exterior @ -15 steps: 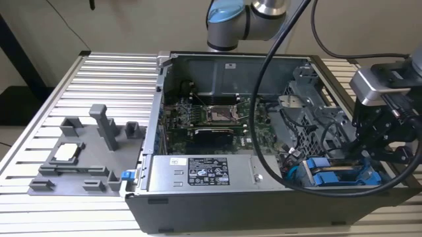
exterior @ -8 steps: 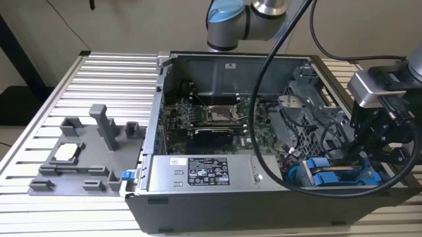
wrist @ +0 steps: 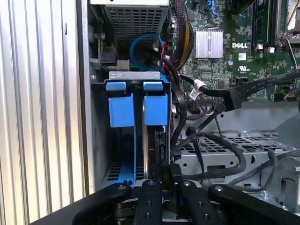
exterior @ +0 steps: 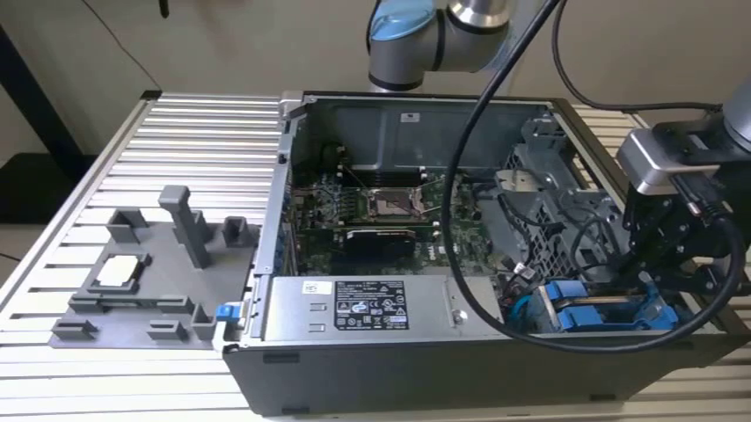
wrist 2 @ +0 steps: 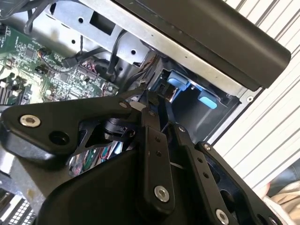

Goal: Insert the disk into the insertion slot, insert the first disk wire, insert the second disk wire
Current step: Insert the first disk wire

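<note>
The disk (wrist: 154, 140) stands on edge in the insertion slot (wrist: 136, 86) of the drive bay, its bright blue carrier front (wrist: 155, 108) beside the other blue-fronted carrier (wrist: 121, 110). My gripper (wrist: 168, 171) is shut, with its fingertips against the disk's near end. In the exterior view the gripper (exterior: 652, 280) hangs over the blue carrier end (exterior: 659, 313) at the case's right corner. A black wire with a flat plug (wrist: 232, 98) and a blue wire (wrist: 140, 44) lie loose near the bay. The second wrist view looks past the gripper (wrist 2: 150, 101) to the blue fronts (wrist 2: 178, 82).
The open computer case (exterior: 270, 352) lies on a slatted metal table (exterior: 188, 132). Inside it are the power supply (exterior: 364, 308), the motherboard (exterior: 375, 211) and tangled black cables (exterior: 516, 281). A grey fixture tray (exterior: 129, 290) sits at the exterior view's left. The bay wall (wrist: 84, 93) is close beside the disk.
</note>
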`<state>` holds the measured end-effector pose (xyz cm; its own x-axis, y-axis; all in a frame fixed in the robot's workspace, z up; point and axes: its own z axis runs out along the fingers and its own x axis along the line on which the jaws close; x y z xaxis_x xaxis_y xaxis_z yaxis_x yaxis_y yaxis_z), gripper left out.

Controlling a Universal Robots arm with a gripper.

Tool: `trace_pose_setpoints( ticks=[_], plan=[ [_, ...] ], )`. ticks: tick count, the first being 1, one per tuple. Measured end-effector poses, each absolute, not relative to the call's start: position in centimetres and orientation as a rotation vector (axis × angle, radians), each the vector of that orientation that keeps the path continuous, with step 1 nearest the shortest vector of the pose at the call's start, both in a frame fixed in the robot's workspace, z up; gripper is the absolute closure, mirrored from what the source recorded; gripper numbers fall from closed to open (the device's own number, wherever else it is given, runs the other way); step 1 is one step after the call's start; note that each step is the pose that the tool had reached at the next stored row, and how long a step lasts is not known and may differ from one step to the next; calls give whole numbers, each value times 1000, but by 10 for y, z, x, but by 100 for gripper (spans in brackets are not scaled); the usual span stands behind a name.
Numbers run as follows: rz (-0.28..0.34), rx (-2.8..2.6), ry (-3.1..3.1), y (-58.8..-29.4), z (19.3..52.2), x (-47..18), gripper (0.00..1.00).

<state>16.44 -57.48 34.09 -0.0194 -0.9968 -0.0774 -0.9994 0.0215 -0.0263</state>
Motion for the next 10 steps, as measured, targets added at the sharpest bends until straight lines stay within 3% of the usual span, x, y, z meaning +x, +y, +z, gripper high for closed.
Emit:
trace_pose_setpoints(
  ticks=[10],
  plan=[
    [52,-2130,2208,-575,334,165,81]
  ],
)
